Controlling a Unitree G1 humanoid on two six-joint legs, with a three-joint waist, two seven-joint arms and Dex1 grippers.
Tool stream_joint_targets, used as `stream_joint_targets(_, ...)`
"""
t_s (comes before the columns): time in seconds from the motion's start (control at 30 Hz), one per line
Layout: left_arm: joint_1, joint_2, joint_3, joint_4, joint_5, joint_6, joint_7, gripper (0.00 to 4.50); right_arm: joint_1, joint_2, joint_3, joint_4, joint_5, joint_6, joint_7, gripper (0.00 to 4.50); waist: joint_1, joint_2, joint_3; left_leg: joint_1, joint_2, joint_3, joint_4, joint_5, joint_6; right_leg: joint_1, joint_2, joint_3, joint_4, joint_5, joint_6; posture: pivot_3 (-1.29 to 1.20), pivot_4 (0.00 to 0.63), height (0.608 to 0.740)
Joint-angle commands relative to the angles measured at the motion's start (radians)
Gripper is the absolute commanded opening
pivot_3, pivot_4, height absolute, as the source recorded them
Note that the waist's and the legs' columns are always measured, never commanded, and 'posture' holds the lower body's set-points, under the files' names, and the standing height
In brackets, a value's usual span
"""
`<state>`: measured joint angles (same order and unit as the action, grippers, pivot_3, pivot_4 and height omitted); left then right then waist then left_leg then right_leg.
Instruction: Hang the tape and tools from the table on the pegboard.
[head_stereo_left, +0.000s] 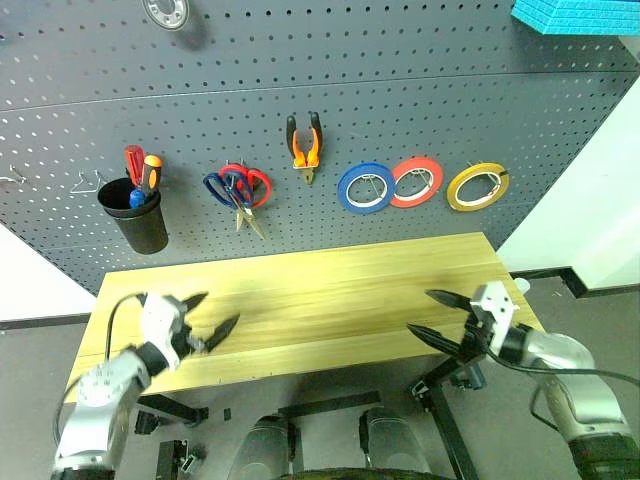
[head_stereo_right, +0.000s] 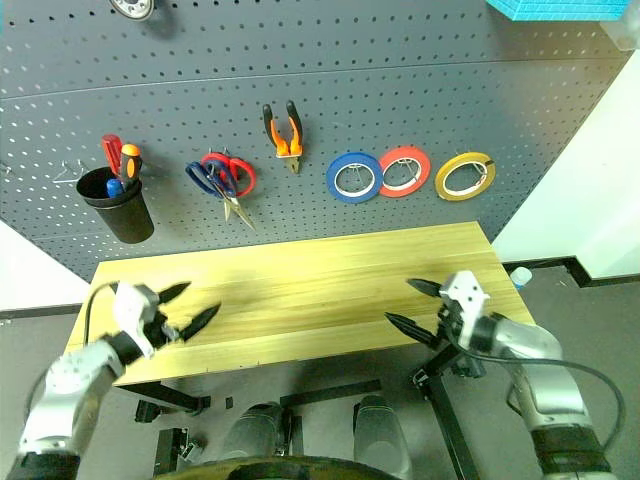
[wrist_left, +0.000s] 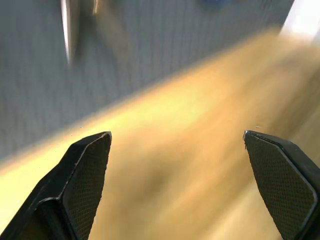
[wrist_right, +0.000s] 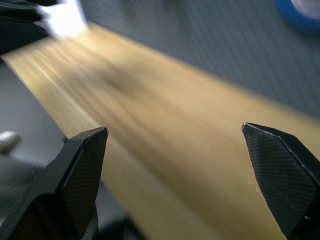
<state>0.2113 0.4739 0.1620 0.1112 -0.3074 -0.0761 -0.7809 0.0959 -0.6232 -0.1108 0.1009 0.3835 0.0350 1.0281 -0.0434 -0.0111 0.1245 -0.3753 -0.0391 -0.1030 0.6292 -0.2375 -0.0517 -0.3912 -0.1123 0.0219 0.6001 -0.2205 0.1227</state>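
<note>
On the pegboard (head_stereo_left: 300, 90) hang the yellow tape (head_stereo_left: 478, 186), the orange-and-black pliers (head_stereo_left: 304, 146) and the dark-handled scissors (head_stereo_left: 218, 187). The red-handled screwdriver (head_stereo_left: 133, 163) stands in a black cup (head_stereo_left: 135, 215) on the board. The wooden table (head_stereo_left: 320, 290) lies below with nothing on its top. Low over the table's front left part, my left gripper (head_stereo_left: 222, 308) is open and holds nothing. Over the front right part, my right gripper (head_stereo_left: 419, 311) is also open and holds nothing. In both wrist views the fingers (wrist_left: 85, 170) (wrist_right: 80, 170) stand wide apart over bare wood.
A blue roll (head_stereo_left: 365, 188) and a red-orange roll (head_stereo_left: 417, 181) hang beside the yellow tape. Red-handled scissors (head_stereo_left: 255, 182) overlap the dark ones. An orange-handled screwdriver (head_stereo_left: 150, 172) shares the cup. A teal block (head_stereo_left: 575, 15) juts in at the top right.
</note>
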Motion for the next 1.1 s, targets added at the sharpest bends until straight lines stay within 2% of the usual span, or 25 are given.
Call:
stream_joint_targets(0.03,0.009,-0.021,0.012,0.098,0.044,-0.171,0.001,4.42,0.02,-0.025,-0.06,0.063,-0.024,-0.096,0.006,4.5,0.002,0.0,-0.001,0.0,0.0,0.0,0.0,0.0,0.0,0.0,0.0,0.0,0.0,0.0,0.0,-0.06,0.053,0.74)
stream_joint_targets(0.17,0.025,-0.033,0.014,0.213,0.08,-0.283,0.012,4.42,0.047,-0.033,-0.094,0.164,-0.051,-0.17,-0.006,4.5,0.002,0.003,-0.01,0.002,0.0,0.0,0.002,0.0,0.0,0.003,0.0,0.0,0.0,-0.002,0.004,-0.06,0.054,0.74)
stream_joint_targets(0.4,0.015,-0.051,-0.002,0.267,0.094,-0.344,0.029,4.42,0.01,-0.019,-0.083,0.23,-0.078,-0.224,-0.026,4.5,-0.001,0.007,-0.019,0.001,0.001,0.001,0.002,-0.002,-0.003,0.003,-0.001,-0.001,-0.002,-0.002,0.004,-0.05,0.047,0.74)
stream_joint_targets(0.6,0.007,-0.054,-0.003,0.271,0.088,-0.359,0.032,4.42,-0.044,-0.008,-0.066,0.306,-0.096,-0.256,-0.019,4.5,0.002,0.009,-0.024,0.001,0.001,0.001,0.001,0.0,0.0,0.003,-0.001,-0.001,-0.002,-0.002,0.004,-0.04,0.045,0.74)
stream_joint_targets(1.1,0.028,-0.059,-0.015,0.211,0.085,-0.34,0.043,4.42,-0.073,0.017,-0.039,0.408,-0.116,-0.332,0.006,4.5,0.005,0.012,-0.027,0.001,0.001,0.001,0.001,-0.001,0.0,0.003,-0.001,-0.001,-0.002,-0.002,0.004,-0.03,0.032,0.74)
